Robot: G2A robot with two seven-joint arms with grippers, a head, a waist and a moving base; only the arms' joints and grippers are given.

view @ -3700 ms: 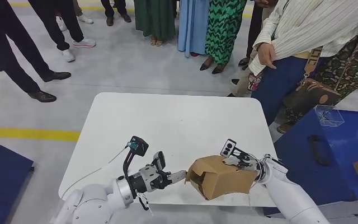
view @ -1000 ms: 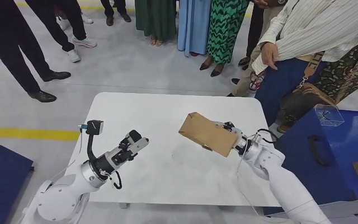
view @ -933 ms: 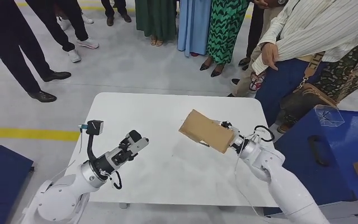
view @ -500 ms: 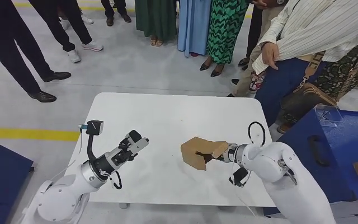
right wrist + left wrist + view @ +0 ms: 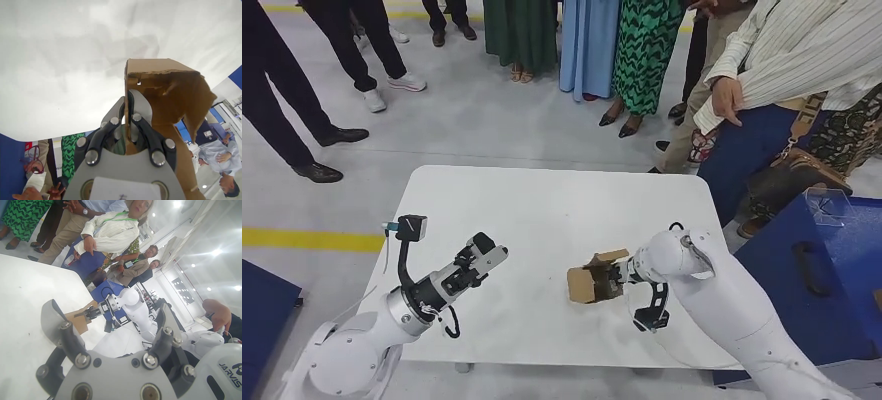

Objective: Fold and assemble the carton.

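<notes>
A brown cardboard carton (image 5: 587, 281) sits low over the white table (image 5: 542, 210), right of centre, its open side turned toward the arm holding it. My right gripper (image 5: 619, 272) is shut on one wall of the carton (image 5: 160, 94), one finger inside (image 5: 139, 106) and one outside. The left wrist view shows that carton (image 5: 77, 321) farther off with the right gripper (image 5: 90, 312) on it. My left gripper (image 5: 492, 255) hovers over the table's left part, well apart from the carton, its fingers (image 5: 54, 311) spread open with nothing between them.
Several people stand around the far and right sides of the table. A blue bin (image 5: 817, 270) with a clear plastic container (image 5: 830, 205) on it stands to the right. A small camera module (image 5: 410, 228) on a stalk rises by the left arm.
The right arm has swung the carton from high over the table's right side down and toward the centre, turning it over. The left arm has risen a little and drawn away from the carton.
</notes>
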